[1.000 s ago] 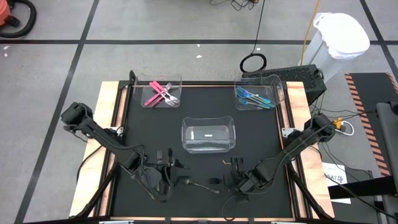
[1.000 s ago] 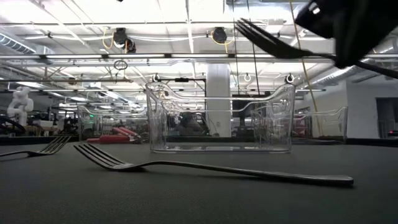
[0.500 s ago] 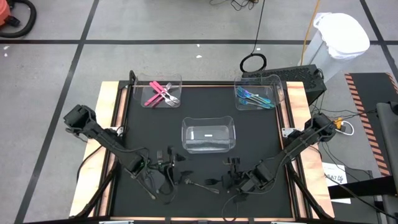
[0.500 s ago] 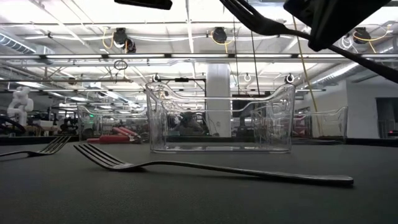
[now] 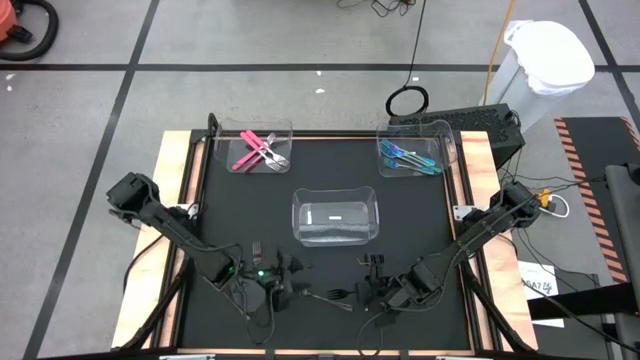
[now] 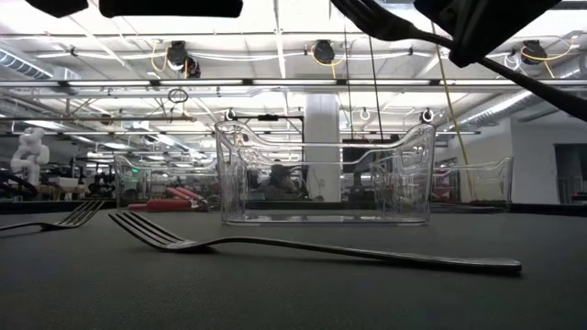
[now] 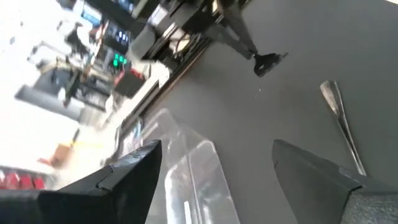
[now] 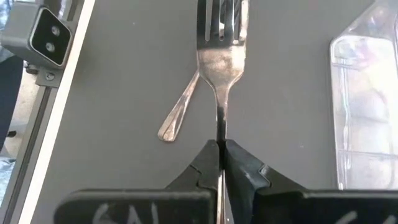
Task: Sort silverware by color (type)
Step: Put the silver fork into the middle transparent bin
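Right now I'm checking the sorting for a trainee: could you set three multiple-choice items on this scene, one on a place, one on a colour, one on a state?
1. Where is the clear plastic middle bin?
A. centre of the black table
B. on the floor
C. in a pincer

2. What colour are the handles in the far-left clear bin?
A. green
B. pink
C. yellow

3. What is the right pincer doing?
A. gaping empty
B. gripping a bin
C. shut on a plain grey metal fork

Key: 1 A, the high view shows it mid-table. 2 B, pink cutlery lies there. 3 C, the right wrist view shows the handle clamped.
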You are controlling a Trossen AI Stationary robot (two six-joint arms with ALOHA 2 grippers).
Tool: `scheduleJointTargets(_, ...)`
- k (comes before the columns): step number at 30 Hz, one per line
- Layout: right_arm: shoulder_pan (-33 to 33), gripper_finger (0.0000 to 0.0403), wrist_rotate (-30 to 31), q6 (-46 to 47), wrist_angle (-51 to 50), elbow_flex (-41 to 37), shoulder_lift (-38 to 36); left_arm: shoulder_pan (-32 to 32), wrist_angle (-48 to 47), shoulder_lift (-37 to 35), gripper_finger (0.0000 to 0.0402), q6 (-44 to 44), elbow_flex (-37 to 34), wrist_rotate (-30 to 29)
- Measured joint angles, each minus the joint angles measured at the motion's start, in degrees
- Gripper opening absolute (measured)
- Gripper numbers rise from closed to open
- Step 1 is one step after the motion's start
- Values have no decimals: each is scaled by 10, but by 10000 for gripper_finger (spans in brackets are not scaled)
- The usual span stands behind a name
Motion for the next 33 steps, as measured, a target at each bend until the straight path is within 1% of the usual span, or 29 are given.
scheduleJointTargets(6, 0, 8, 0, -1, 3, 0, 0, -8, 67, 29, 304, 94, 0, 7)
scheduleJointTargets(12, 0, 8, 0, -1, 3, 0, 0, -8, 66, 52, 304, 119, 31, 28)
scheduleJointTargets(17, 0, 8, -2, -1, 5, 0, 0, -10, 62, 84, 301, 182, 62, 49)
scheduleJointTargets(23, 0, 8, -2, -1, 5, 0, 0, -7, 62, 136, 277, 271, 99, 50)
scheduleJointTargets(28, 0, 8, -3, -1, 5, 0, 0, 1, 63, 165, 254, 284, 130, 50)
scheduleJointTargets(33, 0, 8, -17, -1, 5, 0, 0, 7, 60, 173, 221, 309, 136, 50)
